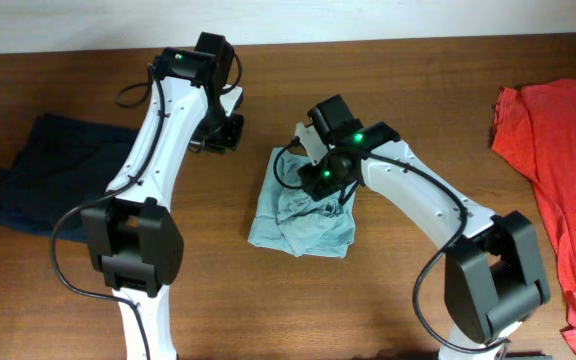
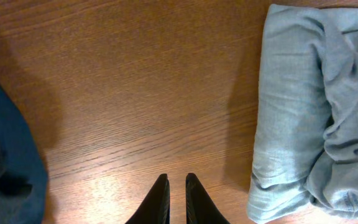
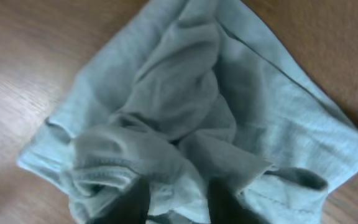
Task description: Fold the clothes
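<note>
Wooden worktop (image 1: 438, 90) is carrying a crumpled grey-blue T-shirt (image 1: 303, 228) at centre. Right pincer (image 3: 179, 193) is closing above its bunched fabric; left pincer (image 2: 178, 198) is hovering beside it over bare wood, almost pressed together, holding nothing.

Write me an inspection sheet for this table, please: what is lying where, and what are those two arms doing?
Surface: brown wooden table, bare between the garments.
Job's things: grey-blue T-shirt crumpled at centre; navy garment bunched at the left; orange-red shirt loose at the right.
Clutter: nothing seen.
Grippers: left jaws nearly shut over bare wood, empty; right jaws partly open above bunched T-shirt fabric.
Cables: a black cable loops beside each arm.
Surroundings: pale strip beyond the far edge.
</note>
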`<state>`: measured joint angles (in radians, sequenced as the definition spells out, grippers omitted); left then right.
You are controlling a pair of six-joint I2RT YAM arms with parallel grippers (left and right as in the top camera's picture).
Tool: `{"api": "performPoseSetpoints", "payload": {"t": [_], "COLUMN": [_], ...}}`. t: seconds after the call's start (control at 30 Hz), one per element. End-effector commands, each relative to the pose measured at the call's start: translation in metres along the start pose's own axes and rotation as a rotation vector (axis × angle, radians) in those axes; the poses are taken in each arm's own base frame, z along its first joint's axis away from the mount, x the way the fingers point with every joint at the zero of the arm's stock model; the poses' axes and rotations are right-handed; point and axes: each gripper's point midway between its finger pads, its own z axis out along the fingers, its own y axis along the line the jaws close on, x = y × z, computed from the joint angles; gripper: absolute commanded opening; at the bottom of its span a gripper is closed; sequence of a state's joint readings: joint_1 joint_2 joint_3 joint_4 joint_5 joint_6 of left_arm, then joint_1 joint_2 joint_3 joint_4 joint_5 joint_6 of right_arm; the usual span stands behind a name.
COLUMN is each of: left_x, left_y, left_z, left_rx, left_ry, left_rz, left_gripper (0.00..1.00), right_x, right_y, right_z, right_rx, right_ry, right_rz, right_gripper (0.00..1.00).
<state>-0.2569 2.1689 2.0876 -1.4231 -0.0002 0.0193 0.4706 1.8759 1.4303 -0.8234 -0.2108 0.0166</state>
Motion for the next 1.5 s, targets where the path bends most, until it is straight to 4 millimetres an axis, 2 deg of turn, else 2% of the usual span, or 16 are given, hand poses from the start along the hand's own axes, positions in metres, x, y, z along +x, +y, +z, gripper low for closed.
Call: {"api": "performPoseSetpoints", "payload": {"t": [0.0, 0.1, 0.17, 0.47, 0.53, 0.6, 0.67, 0.8, 0.9, 1.0, 1.07, 1.13, 1.17, 1.2, 1.3, 1.47], "left_x": [0.000, 0.000, 0.000, 0.000, 0.000, -0.002, -0.002, -0.002, -0.002, -0.002, -0.001, 0.000, 0.000, 0.000, 0.000, 0.000], "left_y": [-0.004, -0.004, -0.003, -0.003, -0.003, -0.003, -0.003, 0.008, 0.008, 0.008, 0.008, 0.008, 0.007, 0.007, 0.008, 0.008], "left_z": [-0.005, -0.005, -0.005, -0.005, -0.005, -0.005, -0.005, -0.006, -0.006, -0.006, -0.006, -0.006, -0.006, -0.006, -0.006, -0.006], "left_rx": [0.016, 0.015, 0.015, 0.012, 0.012, 0.012, 0.010, -0.051, -0.053, -0.052, -0.052, -0.049, -0.049, -0.049, -0.049, -0.049], "left_ry": [-0.016, -0.018, -0.018, -0.018, -0.018, -0.023, -0.026, -0.024, -0.024, -0.023, -0.020, -0.016, -0.016, -0.015, -0.016, -0.016], "left_rz": [0.022, 0.021, 0.021, 0.021, 0.021, 0.022, 0.022, 0.021, 0.021, 0.021, 0.021, 0.021, 0.021, 0.021, 0.021, 0.021], "left_gripper": [0.11, 0.11, 0.11, 0.11, 0.11, 0.11, 0.11, 0.15, 0.16, 0.16, 0.16, 0.16, 0.16, 0.16, 0.16, 0.16], "right_x": [-0.003, -0.005, -0.005, 0.006, 0.002, 0.001, 0.002, 0.007, 0.011, 0.013, 0.013, 0.011, 0.009, 0.006, 0.002, 0.002], "right_y": [-0.004, -0.007, -0.012, -0.082, -0.060, -0.037, -0.023, 0.009, 0.007, 0.004, 0.011, 0.014, 0.014, 0.014, 0.005, -0.043], "right_z": [0.003, 0.002, 0.002, -0.024, -0.030, -0.036, -0.037, -0.028, -0.015, -0.004, 0.005, 0.011, 0.012, 0.011, 0.005, -0.023], "right_rx": [0.033, 0.035, 0.057, 0.087, -0.111, -0.275, -0.320, -0.316, -0.160, -0.056, -0.062, -0.063, -0.065, -0.065, -0.048, 0.093], "right_ry": [-0.006, -0.015, -0.013, -0.017, -0.040, -0.057, -0.044, 0.001, 0.039, 0.059, 0.067, 0.066, 0.057, 0.045, 0.024, -0.016], "right_rz": [0.037, 0.042, 0.043, 0.225, 0.142, 0.117, 0.107, 0.034, 0.072, 0.126, 0.110, 0.117, 0.116, 0.114, 0.126, 0.196], "right_gripper": [0.13, 0.04, 0.04, 0.04, 0.10, 0.36, 0.40, 0.48, 0.55, 0.55, 0.54, 0.37, 0.16, 0.05, 0.04, 0.04]}}
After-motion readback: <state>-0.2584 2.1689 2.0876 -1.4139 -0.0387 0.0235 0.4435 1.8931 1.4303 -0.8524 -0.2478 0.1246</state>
